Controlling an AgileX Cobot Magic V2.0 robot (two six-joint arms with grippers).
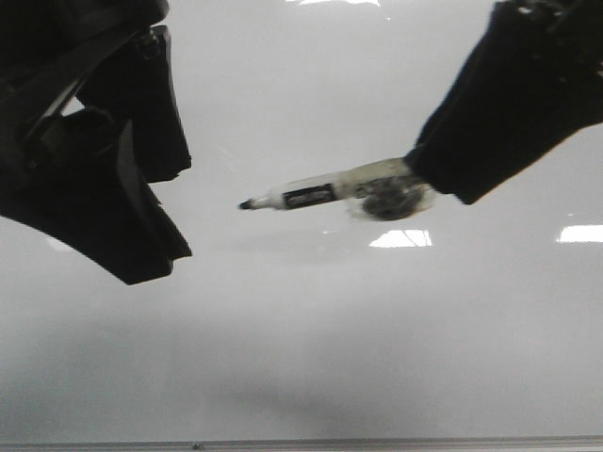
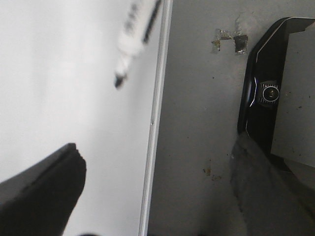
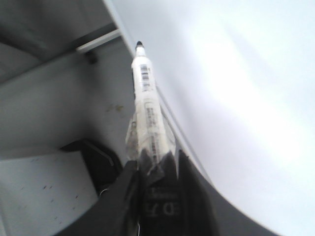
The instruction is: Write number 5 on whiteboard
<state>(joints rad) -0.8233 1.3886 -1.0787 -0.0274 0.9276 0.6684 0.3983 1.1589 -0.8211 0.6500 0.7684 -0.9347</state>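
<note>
One marker in right jaws, whiteboard unmarked, left jaws cropped

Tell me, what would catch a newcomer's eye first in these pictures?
Most striking is the marker, held out sideways near the middle of the front view by the right end effector, dark tip pointing toward the robot's left. Behind it spreads the glossy whiteboard, blank, with bright light reflections and no number 5 yet. The left end effector looms dark at the left, holding nothing.
</note>
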